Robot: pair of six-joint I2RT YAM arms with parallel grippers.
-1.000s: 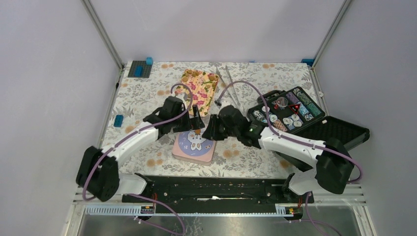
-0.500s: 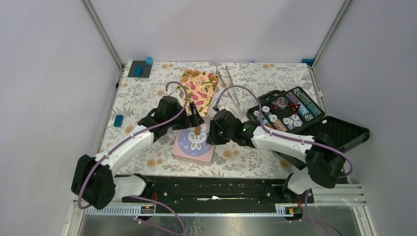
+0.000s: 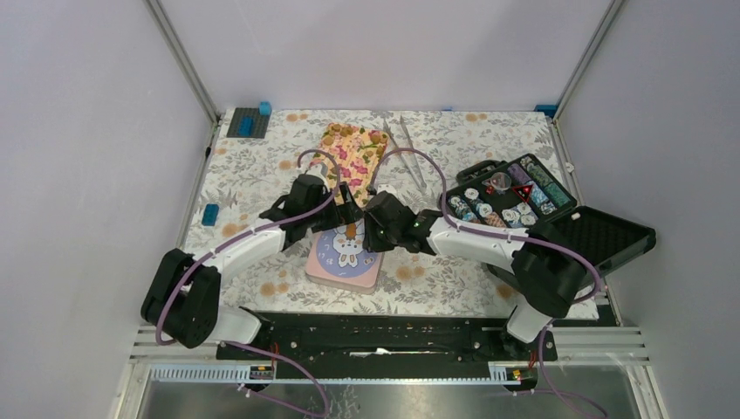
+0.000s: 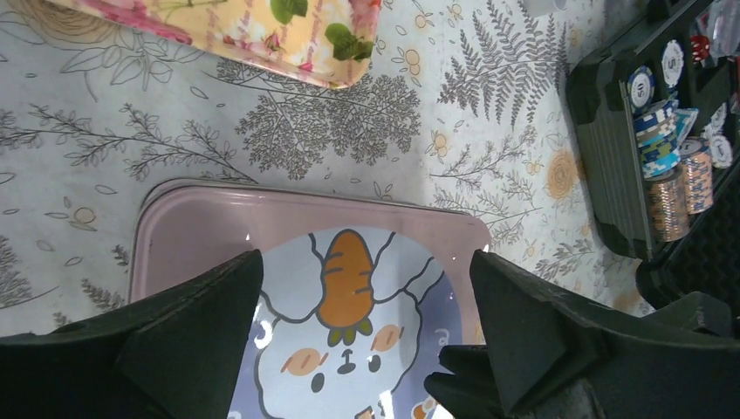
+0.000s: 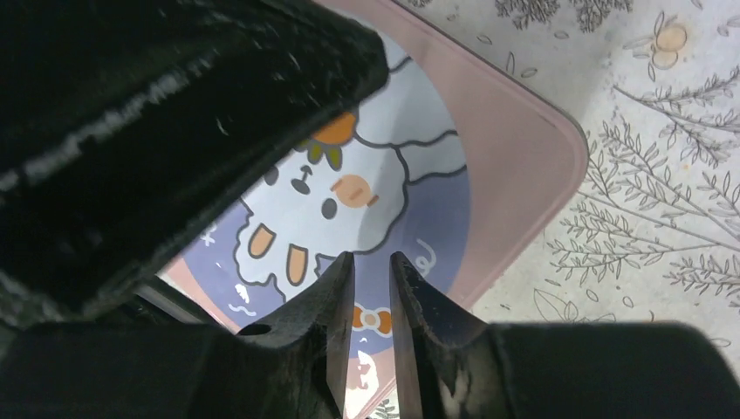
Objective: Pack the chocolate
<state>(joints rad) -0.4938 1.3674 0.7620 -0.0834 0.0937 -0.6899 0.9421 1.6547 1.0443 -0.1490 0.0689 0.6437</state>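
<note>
Pink tin (image 3: 325, 271), carrot end toward tray (image 3: 353, 155)

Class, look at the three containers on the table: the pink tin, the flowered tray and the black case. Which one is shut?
The pink tin with the rabbit picture: its lid is on. The flowered tray has no lid, and the black case lies open, showing its chips.

A robot test cell in a lab, not a home: plain pale walls (image 3: 87, 131) framed by aluminium posts (image 3: 181, 61) enclose a table under a fern-print cloth (image 3: 253, 166), and the arms are bolted to a black rail (image 3: 375, 336) at its near edge.
</note>
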